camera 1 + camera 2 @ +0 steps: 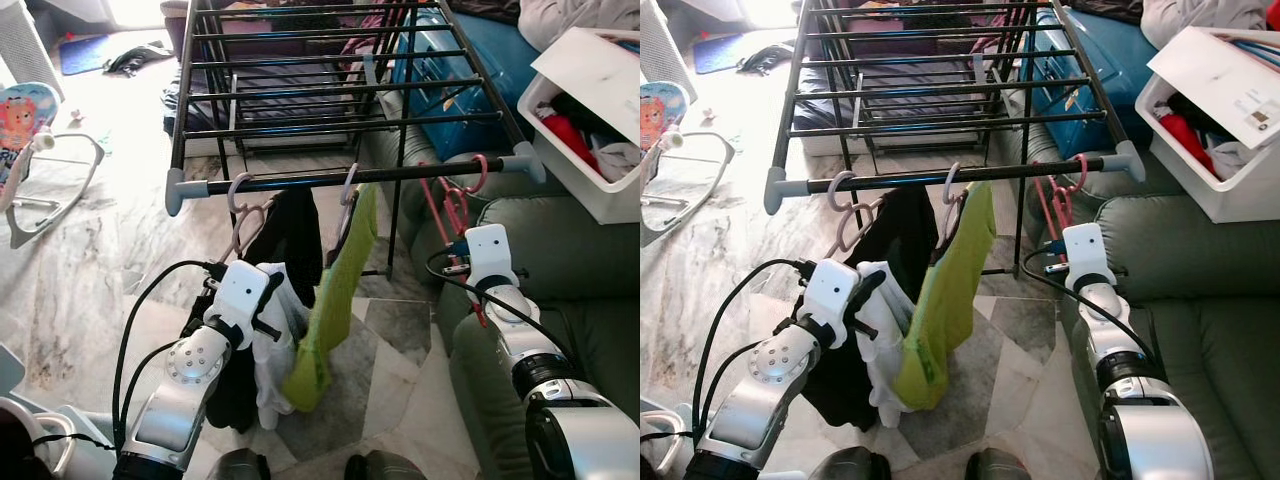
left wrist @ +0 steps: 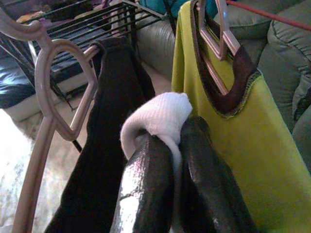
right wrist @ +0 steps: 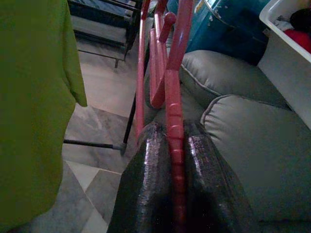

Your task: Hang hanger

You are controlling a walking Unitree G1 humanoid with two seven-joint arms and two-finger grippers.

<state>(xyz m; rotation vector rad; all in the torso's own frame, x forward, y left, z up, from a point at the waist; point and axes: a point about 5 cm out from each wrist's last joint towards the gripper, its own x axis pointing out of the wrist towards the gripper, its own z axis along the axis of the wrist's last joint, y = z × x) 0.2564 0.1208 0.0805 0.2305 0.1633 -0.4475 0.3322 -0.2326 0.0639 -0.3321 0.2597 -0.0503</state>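
Drying rack [image 1: 340, 178], black bars with grey end caps, standing on marble floor [image 1: 90, 260] beside a grey-green sofa [image 1: 570, 250]. Front bar carries, from its left end: pale pink hanger [image 1: 240, 205] hooked on near the left corner, with a black garment [image 1: 295, 235] hanging just beside it; lime green shirt [image 1: 335, 300] on a second pale hanger, near the middle; red hanger [image 1: 452, 205], its hook over the bar close to the right corner. Right gripper [image 3: 175, 160]: fingers closed tight on the red hanger's lower part, below the bar, next to the sofa. Left gripper [image 2: 170, 160]: fingers pressed together on a fold of white cloth [image 2: 158, 116], held below the bar's left half, between the black garment and the green shirt. White storage bin [image 1: 590, 130] of clothes on the sofa; blue suitcase [image 1: 440, 80] behind the rack.
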